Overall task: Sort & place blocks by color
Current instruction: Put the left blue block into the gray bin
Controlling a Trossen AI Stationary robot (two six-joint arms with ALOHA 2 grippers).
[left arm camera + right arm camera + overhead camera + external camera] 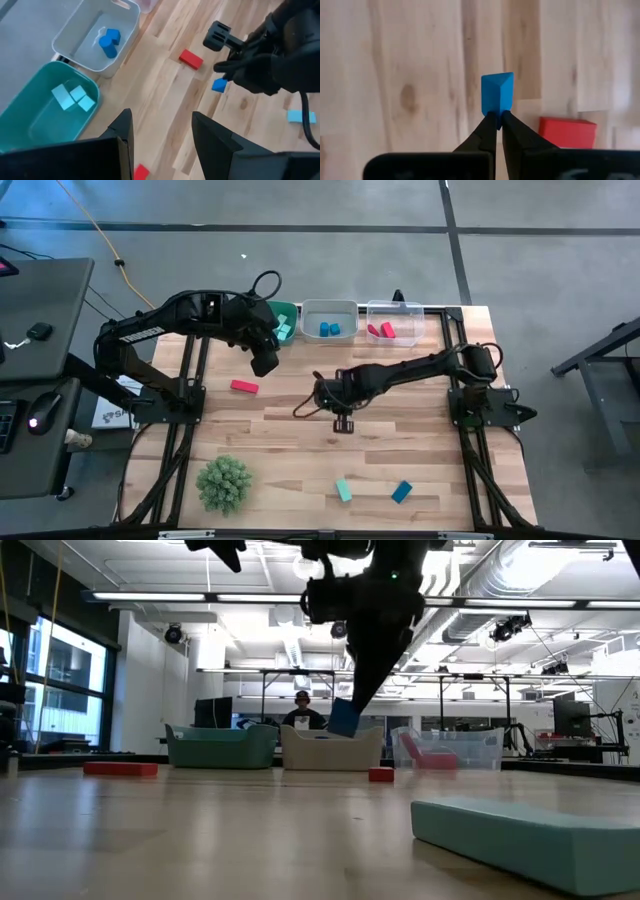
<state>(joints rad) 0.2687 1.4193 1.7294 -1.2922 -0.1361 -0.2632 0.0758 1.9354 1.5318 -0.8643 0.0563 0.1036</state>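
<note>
My right gripper [498,116] is over the table's middle [325,395], shut on a small blue block [497,92] that is above the wood [343,718]. My left gripper [162,135] is open and empty, up over the table's far left [265,360], near the teal bin [283,320]. On the table lie a red bar [244,387], a small red block [567,132], a teal bar [343,490] and a blue block [401,492]. The teal bin holds teal blocks [72,96]. The white bin [330,320] holds blue blocks [109,41]. The clear bin [393,320] holds red ones. My right gripper pinches the blue block by its upper end [497,111] between the free ends of its two fingers [512,130]. The fingers come from above, pointing down. The block hangs below them, clear of the table [343,718], turned so that one edge faces the wrist camera.
A green spiky plant-like ball [223,483] stands at the near left. The three bins stand in a row along the far edge. A person [303,712] sits beyond the table in the low view. Bare wood lies between the bins and the near blocks.
</note>
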